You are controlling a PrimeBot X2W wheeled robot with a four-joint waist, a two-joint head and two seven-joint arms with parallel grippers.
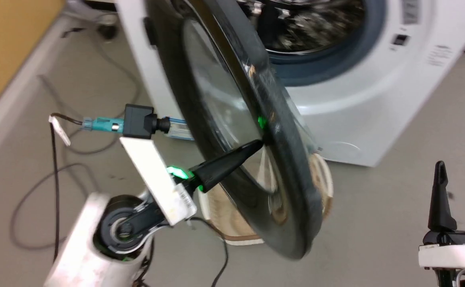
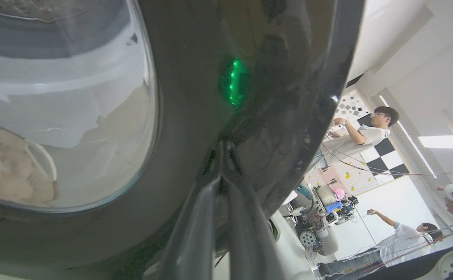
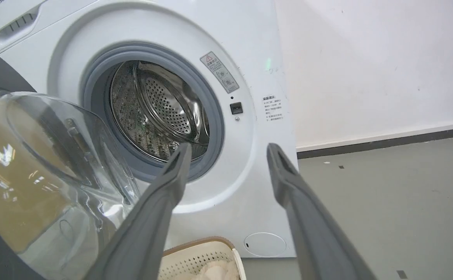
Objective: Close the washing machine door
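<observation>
Washing machine door (image 1: pixel 296 207): half open, standing out before the washing machine (image 1: pixel 360 103). Left hand (image 1: pixel 258 144): fingers together, tips on door's black rim. Right hand (image 1: pixel 456 171): fingers apart, idle, clear of the machine. Risk, we judge: tips skid off glossy rim; door never latches.

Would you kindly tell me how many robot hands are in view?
2. The left hand, shut, has its tip against the rim of the door; the right hand, open, is at the head view's lower right, apart from it.

half-open door (image 1: pixel 296 211), left claw (image 1: pixel 259 144) touching rim
</observation>
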